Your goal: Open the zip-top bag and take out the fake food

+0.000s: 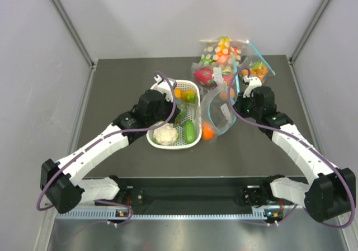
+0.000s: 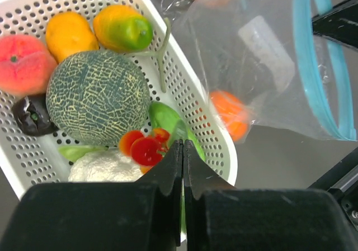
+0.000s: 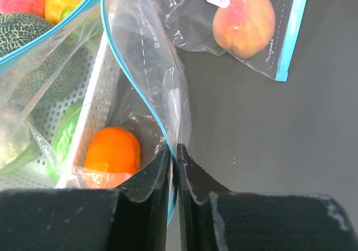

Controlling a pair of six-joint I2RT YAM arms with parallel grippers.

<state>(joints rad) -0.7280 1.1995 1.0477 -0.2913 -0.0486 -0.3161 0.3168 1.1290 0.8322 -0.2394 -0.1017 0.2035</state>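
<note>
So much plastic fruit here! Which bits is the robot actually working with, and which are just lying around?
Job: zip-top bag, orange inside it, right gripper pinching its rim.
Lying about: melon in the basket, dragon fruit bag, bag of orange pieces.

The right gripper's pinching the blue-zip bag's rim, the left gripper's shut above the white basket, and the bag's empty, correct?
Not quite: the zip-top bag isn't empty. The right wrist view shows a round orange fruit inside it. The rest holds: the right gripper pinches its rim, and the left gripper is shut above the white basket.
</note>
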